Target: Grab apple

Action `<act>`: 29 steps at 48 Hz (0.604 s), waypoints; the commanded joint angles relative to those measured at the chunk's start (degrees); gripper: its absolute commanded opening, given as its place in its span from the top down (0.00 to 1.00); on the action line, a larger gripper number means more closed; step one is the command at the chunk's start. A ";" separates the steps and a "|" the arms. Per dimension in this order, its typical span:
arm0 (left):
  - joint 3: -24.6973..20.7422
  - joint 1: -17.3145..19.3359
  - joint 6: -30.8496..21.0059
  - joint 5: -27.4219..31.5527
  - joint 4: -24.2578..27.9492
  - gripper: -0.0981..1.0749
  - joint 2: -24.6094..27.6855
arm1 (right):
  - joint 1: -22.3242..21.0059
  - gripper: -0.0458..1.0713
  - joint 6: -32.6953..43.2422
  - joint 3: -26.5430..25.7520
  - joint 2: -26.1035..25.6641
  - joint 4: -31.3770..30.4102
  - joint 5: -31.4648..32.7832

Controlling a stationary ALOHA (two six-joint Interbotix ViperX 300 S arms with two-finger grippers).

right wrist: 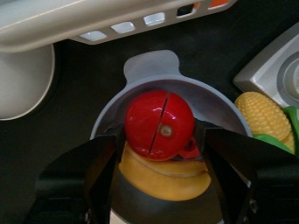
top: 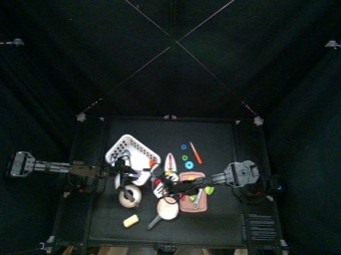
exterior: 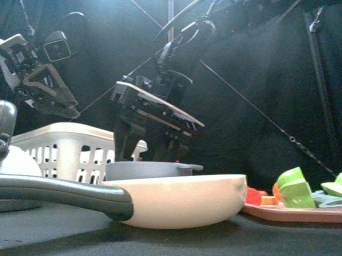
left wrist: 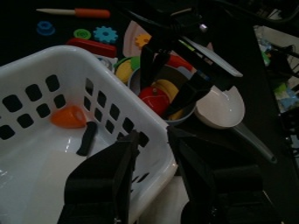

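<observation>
Both wide-open right pincer (right wrist: 163,175) jaws flank the apple (right wrist: 163,127) beside corn (right wrist: 267,115), unheld.

Your apple (right wrist: 163,124) is a small round red fruit, glossy, with a dark seam running down its middle and a little spot near its centre. It sits in a grey bowl (right wrist: 140,74), resting on top of a yellow piece, with an ear of corn just beside it. From the left wrist view you catch most of it (left wrist: 156,94).

White basket (left wrist: 47,96), grey bowl (right wrist: 158,70), corn (right wrist: 267,118)
</observation>
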 commanded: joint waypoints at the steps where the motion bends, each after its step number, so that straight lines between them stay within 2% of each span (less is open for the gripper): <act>1: -0.62 0.09 0.00 -0.18 0.00 0.28 0.00 | -0.44 0.14 -0.09 -0.79 -1.23 0.09 0.00; 29: -0.62 0.09 0.00 -0.18 0.00 0.28 0.00 | -0.44 0.15 -0.09 -1.05 -1.23 0.09 1.23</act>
